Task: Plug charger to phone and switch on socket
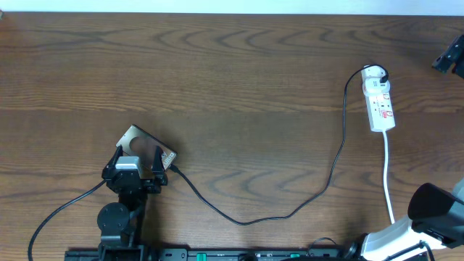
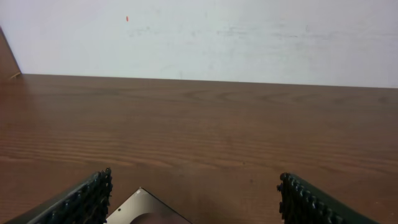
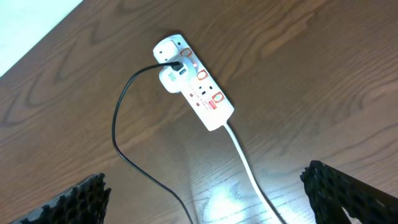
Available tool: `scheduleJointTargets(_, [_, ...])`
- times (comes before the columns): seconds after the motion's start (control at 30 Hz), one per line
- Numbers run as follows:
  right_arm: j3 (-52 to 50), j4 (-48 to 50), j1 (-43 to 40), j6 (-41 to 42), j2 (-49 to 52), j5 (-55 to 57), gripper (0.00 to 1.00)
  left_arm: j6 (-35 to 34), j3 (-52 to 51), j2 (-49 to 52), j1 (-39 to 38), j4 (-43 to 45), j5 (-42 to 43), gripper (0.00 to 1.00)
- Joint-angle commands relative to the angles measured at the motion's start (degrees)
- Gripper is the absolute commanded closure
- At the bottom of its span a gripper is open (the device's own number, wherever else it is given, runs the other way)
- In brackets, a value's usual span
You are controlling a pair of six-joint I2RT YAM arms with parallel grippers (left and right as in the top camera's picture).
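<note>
Phone [image 1: 135, 136] front-left, tilted; charger [image 1: 290, 214] tip at its right edge. Bare table [image 1: 239, 87] all round. Socket [image 1: 379, 101] far right. Left gripper [image 1: 138, 158] spread wide, at phone, contact unclear. Right gripper [image 3: 208, 193] fully spread, empty, above socket.

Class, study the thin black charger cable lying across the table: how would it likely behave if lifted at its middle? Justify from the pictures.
Probably floppy: the charger cable lies in loose curves on the table, so it would sag either side. Likely light, being so thin. Pulling hard might drag the socket, where its far end is plugged in.
</note>
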Motion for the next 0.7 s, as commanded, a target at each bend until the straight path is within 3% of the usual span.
scheduleJointTargets(0.0, [-0.85,0.02,0.96,0.90,-0.48,-0.07,0.01,-0.44,-0.59,-0.39,0.24,-2.36,2.27,0.16])
scheduleJointTargets(0.2, [-3.52,7.76,5.07,0.85,-2.43,-1.53,0.01,-0.44,-0.59,-0.39,0.24,-2.36,2.27,0.16])
scheduleJointTargets(0.33, [-12.17,18.82,8.96,0.85,-7.78,-1.51,0.01,-0.44,-0.59,-0.39,0.24,-2.36,2.27,0.16])
scheduleJointTargets(0.43, [-23.32,29.24,11.72,0.81,-13.88,-1.44,0.01,-0.44,-0.59,-0.39,0.24,-2.36,2.27,0.16])
scheduleJointTargets(0.67, [-61.26,60.13,16.76,0.83,-32.83,-1.27,0.01,-0.44,-0.59,-0.39,0.24,-2.36,2.27,0.15])
